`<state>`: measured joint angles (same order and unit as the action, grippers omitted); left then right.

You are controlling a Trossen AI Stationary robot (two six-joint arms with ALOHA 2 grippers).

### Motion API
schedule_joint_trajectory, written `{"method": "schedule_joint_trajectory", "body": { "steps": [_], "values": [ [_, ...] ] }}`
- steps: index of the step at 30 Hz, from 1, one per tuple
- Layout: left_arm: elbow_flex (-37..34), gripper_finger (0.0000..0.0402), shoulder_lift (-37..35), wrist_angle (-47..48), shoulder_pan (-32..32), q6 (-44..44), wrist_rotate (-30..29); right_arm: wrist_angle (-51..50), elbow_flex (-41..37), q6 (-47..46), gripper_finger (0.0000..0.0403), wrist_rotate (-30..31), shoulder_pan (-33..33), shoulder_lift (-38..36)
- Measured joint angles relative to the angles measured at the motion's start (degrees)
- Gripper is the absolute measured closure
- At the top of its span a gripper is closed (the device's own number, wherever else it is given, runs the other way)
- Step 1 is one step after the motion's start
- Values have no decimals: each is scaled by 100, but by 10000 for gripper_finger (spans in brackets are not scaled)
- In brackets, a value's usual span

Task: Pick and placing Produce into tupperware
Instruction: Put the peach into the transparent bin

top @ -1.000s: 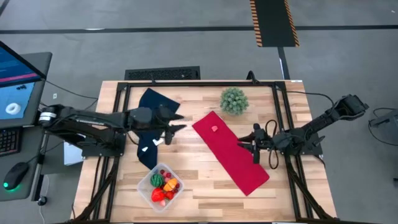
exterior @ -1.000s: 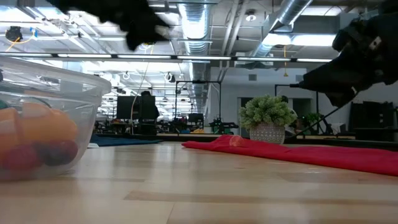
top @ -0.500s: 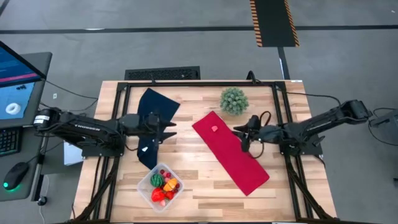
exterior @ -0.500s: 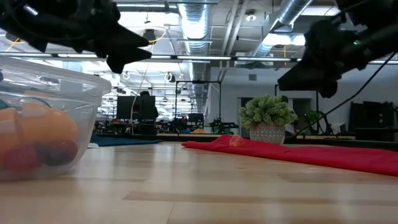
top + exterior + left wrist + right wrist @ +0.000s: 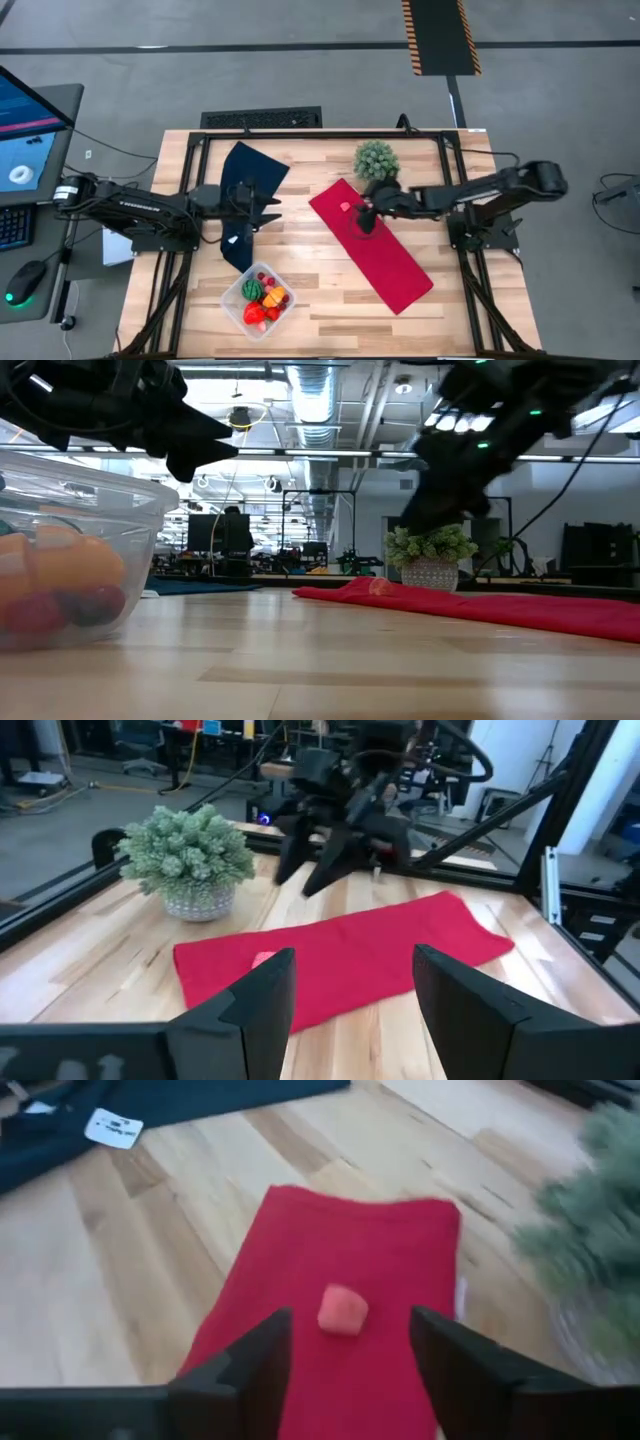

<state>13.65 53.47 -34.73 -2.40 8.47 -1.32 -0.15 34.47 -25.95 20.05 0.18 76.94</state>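
Right tool [image 5: 345, 1355] spread above pink piece [image 5: 342, 1310] on red cloth [image 5: 300, 1350], lined up to grab; left tool [image 5: 350, 1005] spread, idle.

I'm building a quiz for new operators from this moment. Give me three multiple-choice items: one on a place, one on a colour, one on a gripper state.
1. Where does the loose pink piece lie?
A. on the red cloth
B. in the tupperware
C. on the blue cloth

2. What colour is the cloth under the left gripper?
A. red
B. dark blue
C. white

3. How is the right gripper?
A. shut on the piece
B. open above the piece
C. inside the tupperware

Key: 1 A, the pink piece rests on the red cloth, far from the tupperware. 2 B, the left gripper hangs over the blue cloth. 3 B, the right gripper shows its fingers spread either side of the piece.
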Motion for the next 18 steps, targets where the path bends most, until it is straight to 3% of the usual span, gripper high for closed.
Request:
{"method": "schedule_joint_trajectory", "body": {
  "steps": [4,8,18],
  "values": [
    [0,210,0,-133,81,-34,4,-79,674,330,119,-93,-188,749],
    [0,210,0,-165,126,-44,9,-74,1258,396,84,-264,-158,1349],
    [2,210,2,-222,165,-61,203,-640,1933,395,80,-207,-150,2347]
  ]
}}
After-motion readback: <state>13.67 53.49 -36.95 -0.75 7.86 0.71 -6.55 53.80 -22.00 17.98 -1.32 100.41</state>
